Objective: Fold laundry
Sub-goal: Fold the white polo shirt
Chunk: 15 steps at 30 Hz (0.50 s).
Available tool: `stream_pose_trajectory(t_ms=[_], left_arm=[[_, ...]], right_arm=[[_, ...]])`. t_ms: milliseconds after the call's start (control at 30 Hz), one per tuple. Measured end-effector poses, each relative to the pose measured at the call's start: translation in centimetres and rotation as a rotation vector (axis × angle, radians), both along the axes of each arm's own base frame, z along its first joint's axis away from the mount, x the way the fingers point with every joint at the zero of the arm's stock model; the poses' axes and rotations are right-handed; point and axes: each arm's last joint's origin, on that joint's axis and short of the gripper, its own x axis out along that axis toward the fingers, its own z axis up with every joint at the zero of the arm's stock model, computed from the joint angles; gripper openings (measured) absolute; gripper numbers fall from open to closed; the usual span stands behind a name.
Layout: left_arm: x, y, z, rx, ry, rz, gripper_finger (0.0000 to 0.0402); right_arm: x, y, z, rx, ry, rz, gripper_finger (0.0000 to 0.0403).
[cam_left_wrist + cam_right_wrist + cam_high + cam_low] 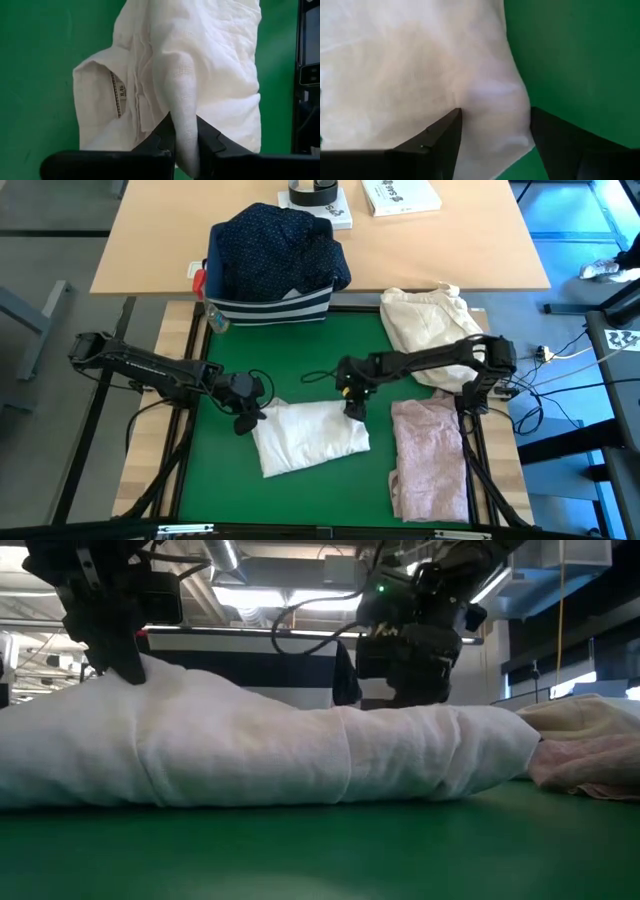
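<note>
My left gripper (184, 137) is clamped on a raised fold of the white woven shirt (310, 436); in the left wrist view the cloth stands pinched in a narrow ridge between the two dark fingers (162, 136). From above I see that left gripper (247, 416) at the shirt's left end, near the middle of the green mat (300, 350) that covers the desk. My right gripper (492, 137) has its fingers spread apart, one finger (440, 137) pressing on the white cloth and the other over the green beside the shirt's edge; I cannot tell whether it grips anything. From above it (353, 408) sits at the shirt's far right corner. The shirt lies as a folded, roughly rectangular bundle toward the near edge of the mat, with a small label (118, 92) showing at one open end. Just right of it, along the mat's right edge, lies the crumpled pale pink top (430, 455), apart from the shirt. Beyond that, at the far right corner, is a cream-beige cloth bundle (430, 325). At the far edge of the mat stands a navy fabric bin with white stripes (270, 305), with the navy white-dotted shirt (275, 250) heaped in it.
</note>
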Motion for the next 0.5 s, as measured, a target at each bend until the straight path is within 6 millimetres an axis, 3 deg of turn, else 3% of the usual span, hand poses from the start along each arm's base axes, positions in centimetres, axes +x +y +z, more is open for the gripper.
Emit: stream_pose_trajectory(t_ms=[133,300,367,500], left_arm=[[-0.1,0.0,0.0,0.002,0.008,0.001,0.0026],[-0.2,-0.4,0.0,-0.033,0.013,0.000,0.0020],[-0.4,-1.0,0.8,-0.058,0.015,-0.005,0.0018],[-0.9,-2.5,5.1,0.012,-0.044,0.021,0.0017]], right_arm=[[0.1,0.1,0.4,0.063,-0.035,0.030,0.0172],[0.2,0.7,1.7,0.111,-0.072,0.070,0.0030],[0.3,1.4,3.3,0.078,-0.126,0.103,0.0015],[0.7,3.2,8.4,-0.078,-0.329,0.158,0.0016]])
